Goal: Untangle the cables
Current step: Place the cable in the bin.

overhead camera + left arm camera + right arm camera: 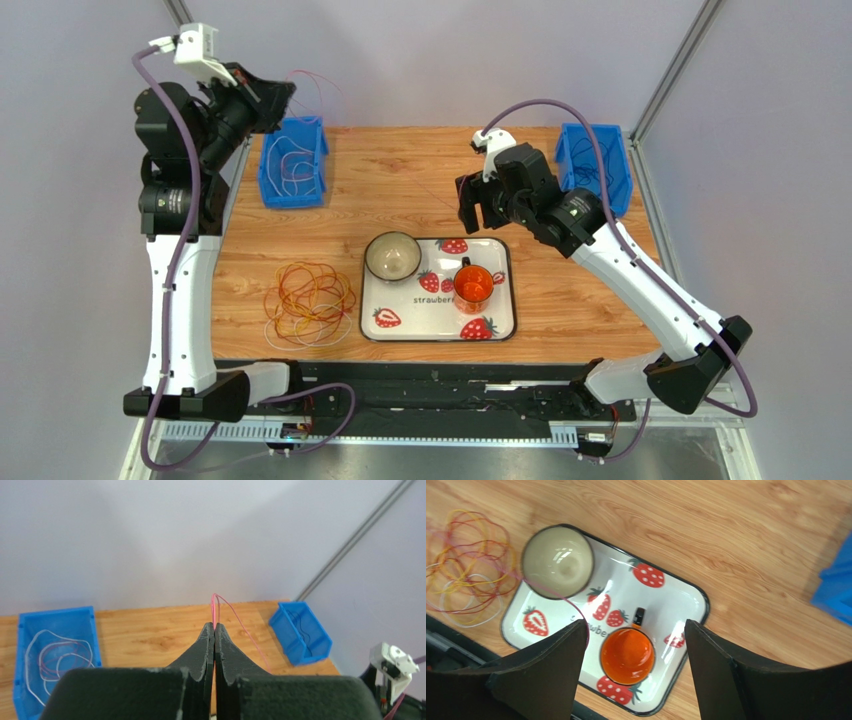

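Observation:
A tangle of thin yellow, orange, red and white cables (308, 303) lies on the table's near left; it shows at the left edge of the right wrist view (468, 565). My left gripper (283, 95) is raised above the left blue bin (293, 163), shut on a thin pink cable loop (216, 611) that rises from its tips (214, 630). White and pink cables (55, 657) lie in that bin. My right gripper (477, 207) is open and empty above the tray (681, 597), over the orange cup (627, 655). A thin red cable (568, 602) runs across the bowl's rim toward my right gripper's left finger.
A strawberry-print tray (500, 320) holds a beige bowl (392, 256) and an orange cup (473, 285). A second blue bin (594, 165) with dark cables stands at the back right, also in the left wrist view (301, 632).

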{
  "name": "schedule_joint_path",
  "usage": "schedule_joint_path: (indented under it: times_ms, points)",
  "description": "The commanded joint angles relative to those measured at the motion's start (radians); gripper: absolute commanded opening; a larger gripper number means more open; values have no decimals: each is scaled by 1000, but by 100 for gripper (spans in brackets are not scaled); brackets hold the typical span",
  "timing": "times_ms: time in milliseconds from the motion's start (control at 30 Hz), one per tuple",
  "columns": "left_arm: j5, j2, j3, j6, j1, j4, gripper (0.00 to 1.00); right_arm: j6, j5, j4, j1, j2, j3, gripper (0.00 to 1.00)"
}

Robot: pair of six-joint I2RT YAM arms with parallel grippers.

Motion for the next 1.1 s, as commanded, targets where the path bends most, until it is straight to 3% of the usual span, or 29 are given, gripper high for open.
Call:
schedule_joint_path:
  times_ms: [0,133,233,367,500,1067]
  points:
    - [-20,17,85,-51,81,-14,0,18,122,-49,-54,-79,-33,78]
    - [-144,7,68,-33,130,-80,0,71,16,16,-112,-166,-42,90]
    - [-229,-28,-19,-30,187,-87,0,92,-45,45,-169,-228,-11,92]
    - [-139,-28,-102,-71,277,-51,0,74,-29,33,-183,-258,38,93]
    - [-95,-19,-117,-80,279,24,0,88,-52,28,-182,-269,39,93]
    - [-72,139,50,-102,288,116,0,106,-108,16,-183,-335,-53,91]
